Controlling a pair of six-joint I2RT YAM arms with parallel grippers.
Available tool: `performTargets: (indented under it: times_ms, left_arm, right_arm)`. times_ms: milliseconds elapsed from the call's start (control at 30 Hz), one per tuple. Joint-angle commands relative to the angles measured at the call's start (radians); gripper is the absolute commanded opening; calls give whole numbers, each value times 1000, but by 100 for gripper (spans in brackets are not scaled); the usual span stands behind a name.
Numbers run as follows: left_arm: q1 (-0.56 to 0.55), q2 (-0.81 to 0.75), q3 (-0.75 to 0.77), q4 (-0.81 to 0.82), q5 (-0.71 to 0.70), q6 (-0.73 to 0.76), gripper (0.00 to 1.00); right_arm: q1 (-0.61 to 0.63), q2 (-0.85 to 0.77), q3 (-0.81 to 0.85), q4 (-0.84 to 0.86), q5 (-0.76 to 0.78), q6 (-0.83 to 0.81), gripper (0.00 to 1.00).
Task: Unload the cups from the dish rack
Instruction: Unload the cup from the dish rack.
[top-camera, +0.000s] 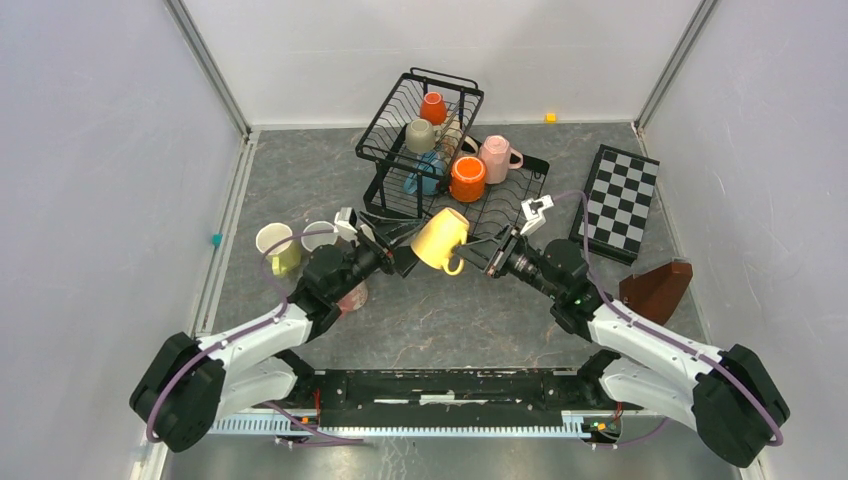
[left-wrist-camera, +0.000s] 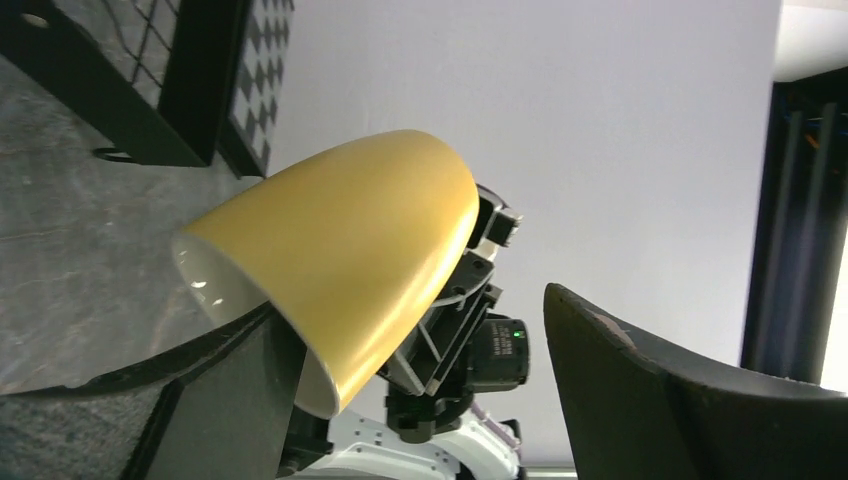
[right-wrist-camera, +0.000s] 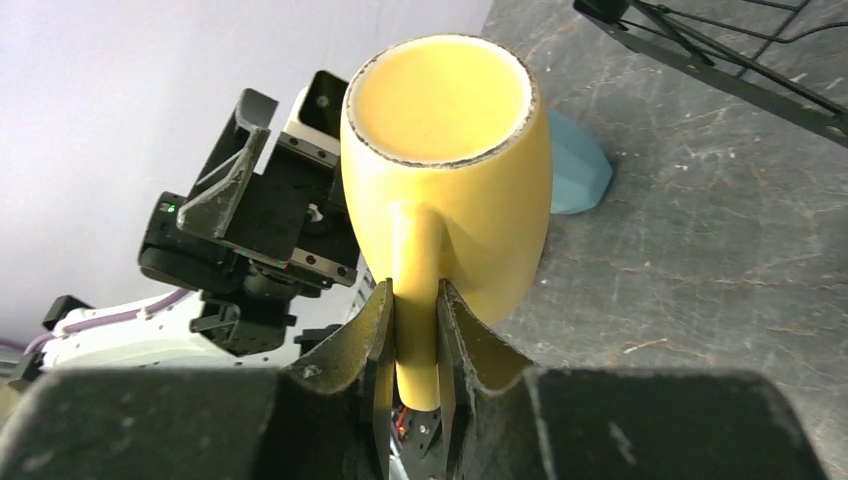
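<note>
Right gripper (right-wrist-camera: 414, 325) pinched shut on handle of yellow mug (top-camera: 441, 240). Mug held in air between arms, just in front of dish rack (top-camera: 372, 135). Left gripper (top-camera: 398, 250) jaws wide apart, straddling mug body, gripping nothing. Your risk: release right before left clamps and mug drops onto table (top-camera: 430, 320). Tapered glazed body may also slip from left jaws.

The black wire two-tier dish rack (top-camera: 385, 122) stands at upper centre of the top view. Its raised basket holds a small orange ceramic mug (top-camera: 433, 107) and a beige ceramic mug (top-camera: 420, 135); a light blue mug (top-camera: 425, 176) sits beneath. An inverted orange mug (top-camera: 467, 178) and a pink mug (top-camera: 495, 152) occupy the lower tray. A glossy yellow ceramic mug (top-camera: 441, 240) is tilted at frame centre, off the table. A pale yellow mug (top-camera: 275, 246) and a white mug (top-camera: 318, 235) stand upright at left.
</note>
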Motion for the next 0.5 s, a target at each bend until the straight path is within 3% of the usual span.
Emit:
performTargets:
  times_ms: [0, 233, 467]
  left_arm:
    - [-23, 38, 30, 187, -27, -99, 89]
    - [-56, 51, 44, 273, -67, -133, 73]
    - [-61, 50, 36, 332, -84, -148, 39]
  right_arm:
    - [13, -4, -25, 305, -19, 90, 0]
    - [37, 10, -84, 454, 13, 157, 0]
    - [51, 12, -97, 485, 36, 161, 0]
